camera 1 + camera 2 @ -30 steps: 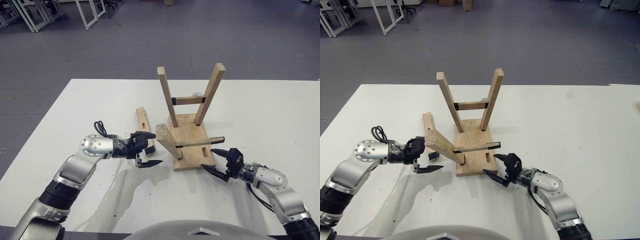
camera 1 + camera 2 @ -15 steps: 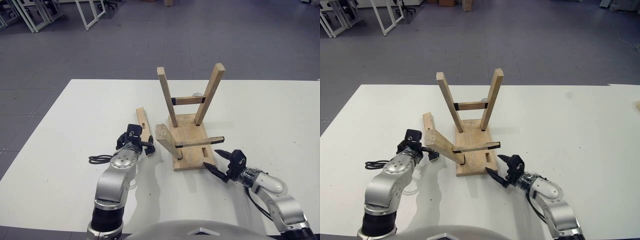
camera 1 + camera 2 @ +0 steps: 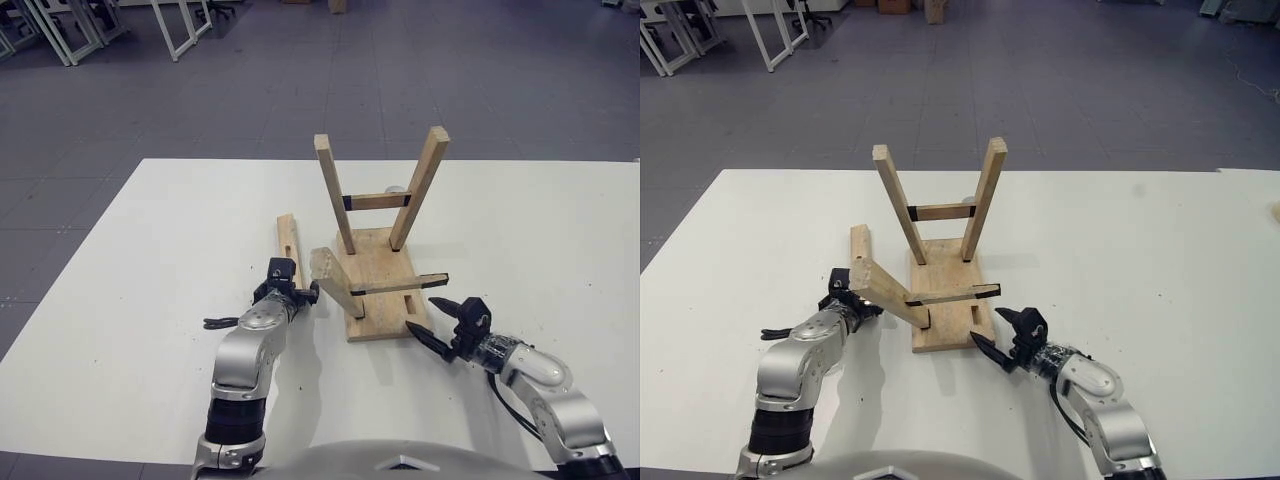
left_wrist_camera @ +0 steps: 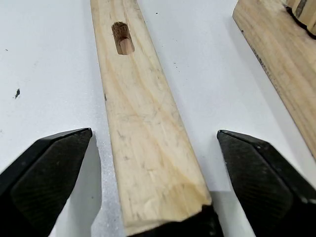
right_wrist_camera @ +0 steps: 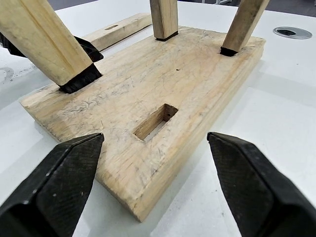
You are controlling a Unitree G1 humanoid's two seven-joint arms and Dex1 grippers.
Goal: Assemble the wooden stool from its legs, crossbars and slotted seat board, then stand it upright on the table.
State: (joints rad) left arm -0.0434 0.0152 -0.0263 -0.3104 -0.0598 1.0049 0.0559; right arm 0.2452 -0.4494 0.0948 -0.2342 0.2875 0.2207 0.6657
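The slotted seat board [image 3: 378, 255] lies flat on the white table. Two far legs [image 3: 335, 195] [image 3: 422, 185] stand in it, joined by a crossbar [image 3: 378, 201]. A third leg [image 3: 335, 280] leans at the near left, with a crossbar [image 3: 405, 285] sticking out to the right. The near-right slot [image 5: 155, 121] is empty. A loose leg [image 3: 288, 240] lies left of the board. My left gripper [image 4: 154, 133] is open, its fingers on either side of that leg's near end. My right gripper [image 3: 420, 312] is open beside the board's near-right corner.
A round grey disc [image 5: 292, 32] is set in the table behind the board. The table's far edge [image 3: 250, 160] runs just beyond the stool. Metal table frames [image 3: 60, 25] stand far off on the grey floor.
My left arm has swung in from the left, and its gripper now straddles the loose leg's near end. The right gripper has barely shifted.
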